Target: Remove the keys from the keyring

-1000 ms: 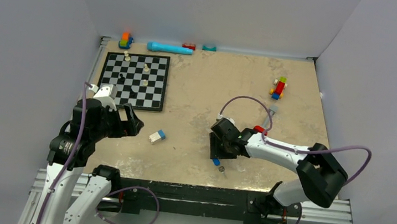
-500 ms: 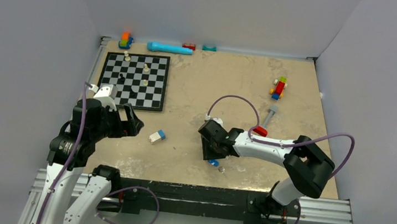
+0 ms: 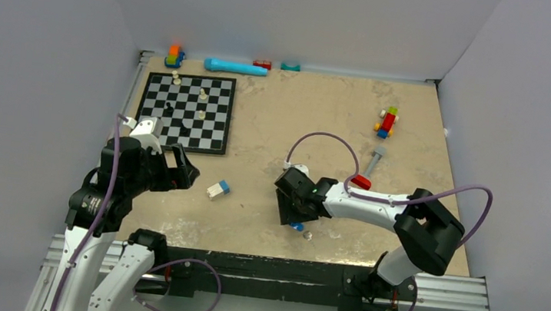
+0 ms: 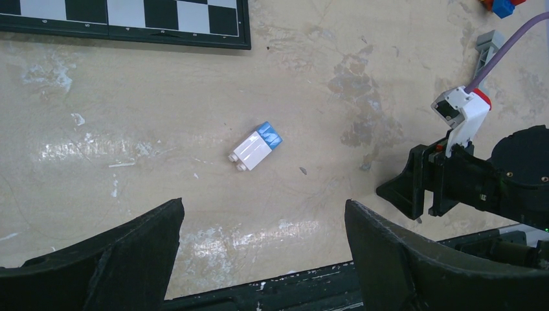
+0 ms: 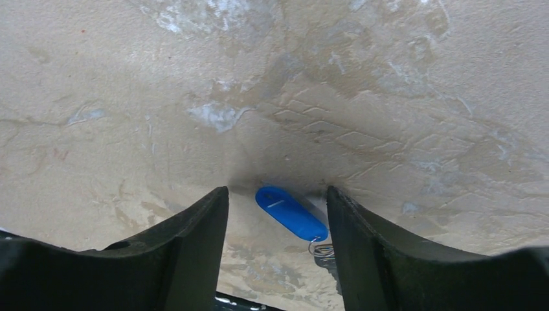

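Low in the middle of the overhead view, the right end effector is pointing down at the table, close to its near edge. Its jaws are standing partway apart. From its wrist camera, the blue-headed key is lying flat between the two dark fingers, slanting from upper left to lower right. There is bare table between it and the finger on the left of that frame. Its lower end is running in beside the other finger, and I cannot tell whether they are touching. A thin wire keyring is showing at that lower end, with a bit of the silver key just below it, mostly hidden. From above, the silver key is sitting just right of and below the blue one.

At the lower left of the overhead view, the left end effector is hanging above the table with its jaws spread wide and gripping nothing. A white-and-blue block is lying on the table below it in its wrist view. A chessboard is lying toward the upper left.
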Controlling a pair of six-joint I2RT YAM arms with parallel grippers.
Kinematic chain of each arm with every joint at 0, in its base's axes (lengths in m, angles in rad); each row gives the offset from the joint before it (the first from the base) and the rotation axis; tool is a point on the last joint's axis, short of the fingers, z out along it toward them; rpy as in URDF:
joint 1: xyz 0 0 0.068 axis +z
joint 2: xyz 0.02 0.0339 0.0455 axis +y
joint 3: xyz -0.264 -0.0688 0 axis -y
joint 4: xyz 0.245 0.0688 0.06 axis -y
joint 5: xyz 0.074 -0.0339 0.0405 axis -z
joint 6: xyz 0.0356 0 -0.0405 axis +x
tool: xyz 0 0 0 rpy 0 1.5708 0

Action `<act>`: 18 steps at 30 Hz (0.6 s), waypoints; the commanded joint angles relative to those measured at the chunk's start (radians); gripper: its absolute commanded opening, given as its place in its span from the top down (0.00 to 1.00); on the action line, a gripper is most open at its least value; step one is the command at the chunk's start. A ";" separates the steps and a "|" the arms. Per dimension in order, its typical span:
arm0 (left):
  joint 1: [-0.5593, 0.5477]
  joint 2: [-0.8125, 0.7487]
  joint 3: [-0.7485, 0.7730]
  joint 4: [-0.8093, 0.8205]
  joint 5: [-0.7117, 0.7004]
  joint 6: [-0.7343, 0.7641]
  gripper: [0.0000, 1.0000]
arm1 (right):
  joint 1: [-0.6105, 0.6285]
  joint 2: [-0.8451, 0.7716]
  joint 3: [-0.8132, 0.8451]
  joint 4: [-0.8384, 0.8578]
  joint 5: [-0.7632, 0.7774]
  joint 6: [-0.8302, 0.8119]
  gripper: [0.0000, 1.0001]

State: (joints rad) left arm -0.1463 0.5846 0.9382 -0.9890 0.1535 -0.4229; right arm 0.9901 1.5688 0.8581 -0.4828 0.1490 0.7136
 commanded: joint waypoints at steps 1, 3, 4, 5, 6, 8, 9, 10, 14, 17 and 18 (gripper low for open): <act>-0.001 -0.004 -0.004 0.027 0.015 0.022 0.03 | 0.002 -0.009 -0.021 -0.058 0.051 -0.020 0.41; -0.001 -0.004 -0.004 0.026 0.015 0.023 0.03 | 0.001 -0.002 -0.020 -0.062 0.043 -0.023 0.43; -0.001 -0.003 -0.004 0.027 0.017 0.024 0.03 | 0.001 -0.001 -0.021 -0.065 0.040 -0.023 0.43; -0.001 -0.004 -0.004 0.027 0.017 0.024 0.03 | 0.002 0.000 -0.023 -0.069 0.042 -0.023 0.43; -0.001 -0.003 -0.004 0.026 0.017 0.024 0.03 | 0.002 0.000 -0.025 -0.072 0.044 -0.023 0.43; 0.000 -0.003 -0.005 0.027 0.017 0.024 0.03 | 0.001 0.003 -0.026 -0.082 0.044 -0.024 0.43; 0.000 -0.004 -0.004 0.029 0.017 0.023 0.03 | 0.002 0.003 -0.026 -0.087 0.044 -0.026 0.42; 0.000 -0.003 -0.003 0.029 0.017 0.024 0.03 | 0.002 0.002 -0.025 -0.094 0.045 -0.027 0.42; 0.001 -0.004 -0.005 0.029 0.019 0.026 0.03 | 0.004 0.007 -0.028 -0.092 0.036 -0.035 0.47; 0.001 -0.004 -0.004 0.029 0.018 0.026 0.04 | 0.012 0.023 -0.032 -0.081 0.010 -0.039 0.53; 0.001 -0.004 -0.004 0.030 0.019 0.026 0.04 | 0.016 0.027 -0.034 -0.077 0.002 -0.039 0.54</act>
State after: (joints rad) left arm -0.1463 0.5846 0.9375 -0.9890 0.1539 -0.4225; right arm 0.9901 1.5692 0.8562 -0.5282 0.1715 0.6807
